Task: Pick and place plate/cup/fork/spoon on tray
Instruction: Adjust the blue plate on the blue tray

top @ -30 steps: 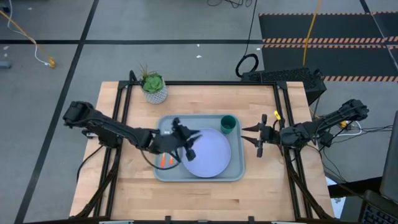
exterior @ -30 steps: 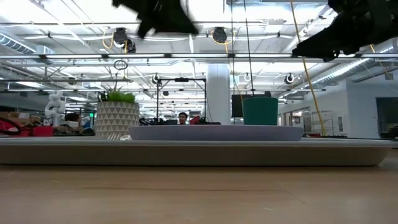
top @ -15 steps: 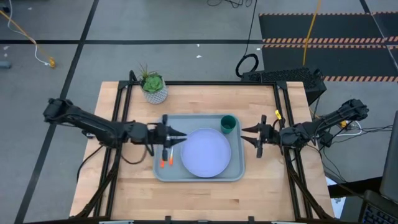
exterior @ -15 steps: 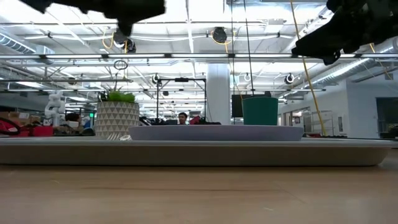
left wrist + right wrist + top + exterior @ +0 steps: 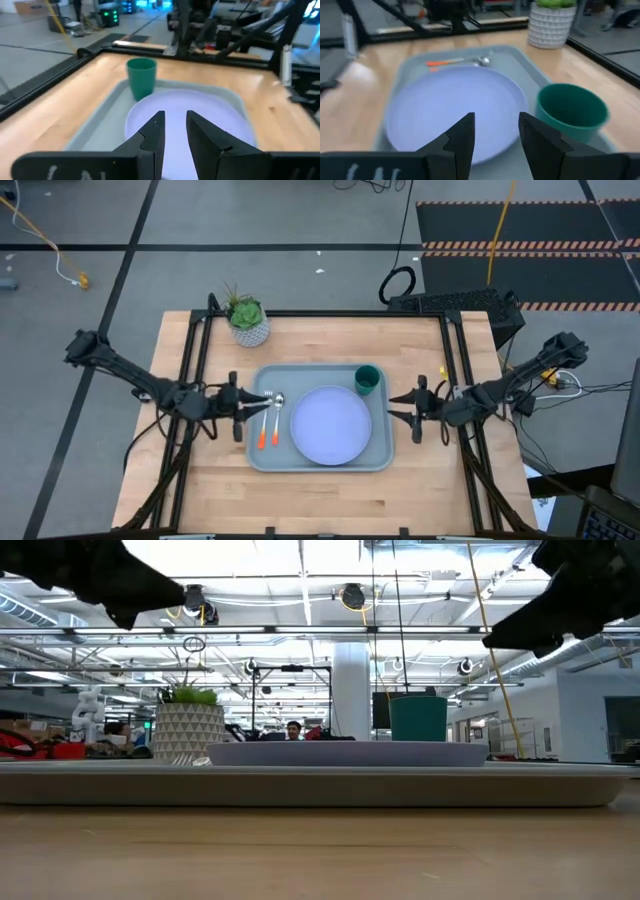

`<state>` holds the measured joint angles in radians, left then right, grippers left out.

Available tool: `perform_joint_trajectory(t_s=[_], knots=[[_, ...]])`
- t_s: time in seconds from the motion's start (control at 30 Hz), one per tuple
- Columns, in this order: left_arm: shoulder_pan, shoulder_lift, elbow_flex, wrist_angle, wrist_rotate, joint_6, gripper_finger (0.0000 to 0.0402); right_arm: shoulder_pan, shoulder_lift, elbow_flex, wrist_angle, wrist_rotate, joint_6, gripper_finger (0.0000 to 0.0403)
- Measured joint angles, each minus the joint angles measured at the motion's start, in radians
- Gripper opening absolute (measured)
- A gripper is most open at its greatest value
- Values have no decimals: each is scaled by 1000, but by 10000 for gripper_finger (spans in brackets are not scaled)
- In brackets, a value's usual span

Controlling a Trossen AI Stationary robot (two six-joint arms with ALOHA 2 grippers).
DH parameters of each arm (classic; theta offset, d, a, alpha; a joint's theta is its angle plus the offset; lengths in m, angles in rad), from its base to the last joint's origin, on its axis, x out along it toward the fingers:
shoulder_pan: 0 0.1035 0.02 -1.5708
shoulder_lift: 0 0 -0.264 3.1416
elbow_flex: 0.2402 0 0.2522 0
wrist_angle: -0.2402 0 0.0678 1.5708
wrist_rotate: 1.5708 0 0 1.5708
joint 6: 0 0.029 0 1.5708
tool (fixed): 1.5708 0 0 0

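Observation:
The grey-blue tray (image 5: 382,452) lies in the middle of the table. On it rest the lavender plate (image 5: 330,425), the dark green cup (image 5: 367,379) upright in the far right corner, and the fork (image 5: 264,420) and spoon (image 5: 277,416) side by side along the left rim, orange handles toward the near edge. My left gripper (image 5: 250,404) hovers part open with its fingertips over the tray's left rim, pointing across it (image 5: 174,117). My right gripper (image 5: 392,408) hovers part open at the tray's right rim, facing the plate (image 5: 496,120). Neither has anything between its fingers.
A white pot with a green plant (image 5: 248,322) stands at the table's far left, behind the tray. Black frame rails (image 5: 196,360) run along the table's left and right sides. Bare wood lies between the tray and the near edge.
My left gripper has drawn back from above the plate's left part toward the table's left edge and now hangs with its fingertips over the tray's rim. The fork and spoon it had covered now show on the tray. My right gripper has sunk a little.

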<state>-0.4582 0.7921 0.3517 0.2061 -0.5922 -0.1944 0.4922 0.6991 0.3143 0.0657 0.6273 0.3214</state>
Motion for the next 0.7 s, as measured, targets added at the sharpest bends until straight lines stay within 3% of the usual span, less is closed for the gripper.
perform_joint_trajectory(t_s=[0.17,0.5,0.7], knots=[[-19,-17,-2,-75,-19,-43,81,-13,73,0,-28,22,-12,144],[-25,-12,-2,-79,-39,-51,81,-40,378,69,-38,-188,92,144],[-25,-12,-2,-75,-39,-72,81,-39,549,135,-32,-241,113,144]])
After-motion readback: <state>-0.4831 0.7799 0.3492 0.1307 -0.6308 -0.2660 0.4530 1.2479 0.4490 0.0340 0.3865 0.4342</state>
